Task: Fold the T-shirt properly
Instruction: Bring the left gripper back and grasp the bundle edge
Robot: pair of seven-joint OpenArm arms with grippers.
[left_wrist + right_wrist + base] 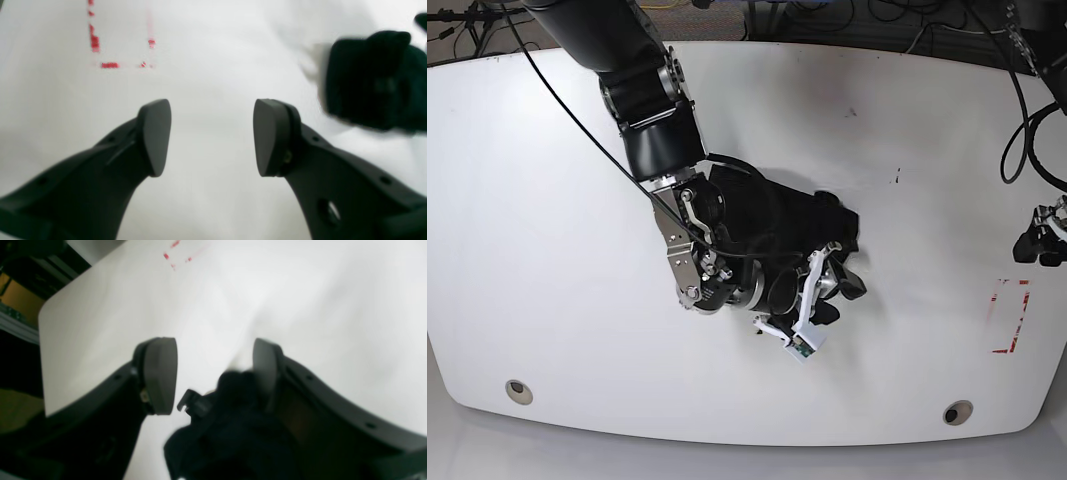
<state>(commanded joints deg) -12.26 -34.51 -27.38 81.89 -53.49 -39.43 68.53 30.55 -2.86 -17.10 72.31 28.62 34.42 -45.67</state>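
While the T-shirt [777, 215] lies bunched mid-table [547, 200], both the right gripper [213, 373] and left gripper [211, 136] gape empty

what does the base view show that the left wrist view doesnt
Only the base view shows the whole white table edge to edge, the right arm bent over the crumpled black T-shirt at the centre, and the left gripper parked far off at the table's edge, beside the red markings.

Only the left wrist view shows the left gripper close up: its jaws stand apart with nothing between them, above bare table.

Both show the white table, the red markings and a dark mass that may be the T-shirt, blurred in the wrist view.
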